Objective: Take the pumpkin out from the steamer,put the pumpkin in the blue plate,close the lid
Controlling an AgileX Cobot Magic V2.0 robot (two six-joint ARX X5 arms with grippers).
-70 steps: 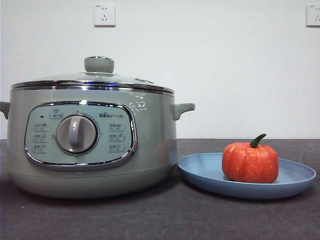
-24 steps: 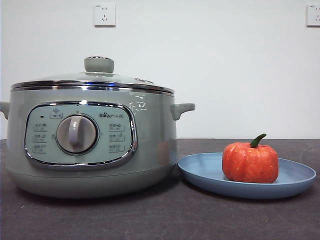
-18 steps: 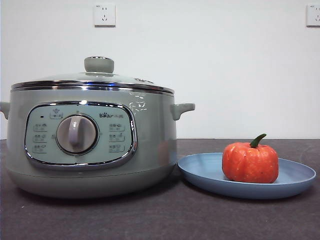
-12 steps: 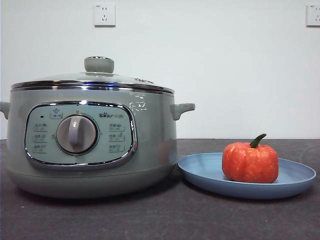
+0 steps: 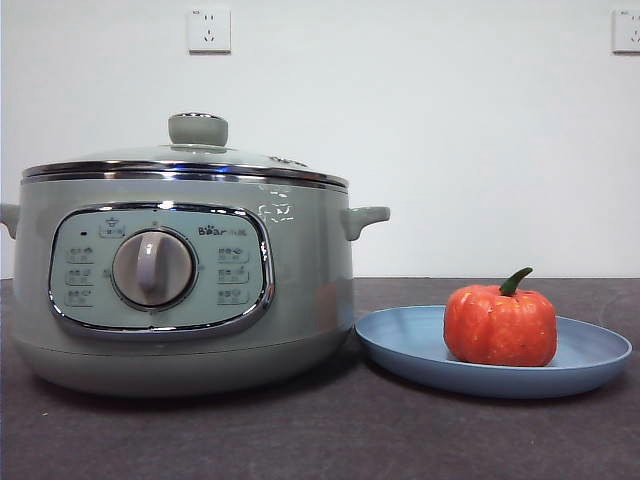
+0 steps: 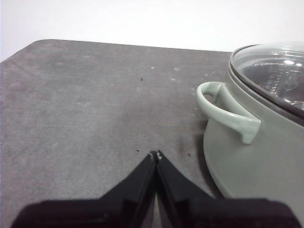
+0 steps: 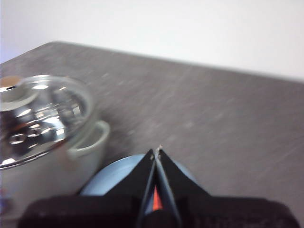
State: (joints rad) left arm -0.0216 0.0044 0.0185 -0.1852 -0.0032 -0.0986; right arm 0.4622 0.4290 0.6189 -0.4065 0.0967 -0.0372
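Nothing is changing across these moments: I am seeing the pumpkin sitting in the plate right of the steamer, lid on, both the left gripper and the right gripper closed and empty, so I am judging the task finished.

dark grey table | white wall | two wall sockets
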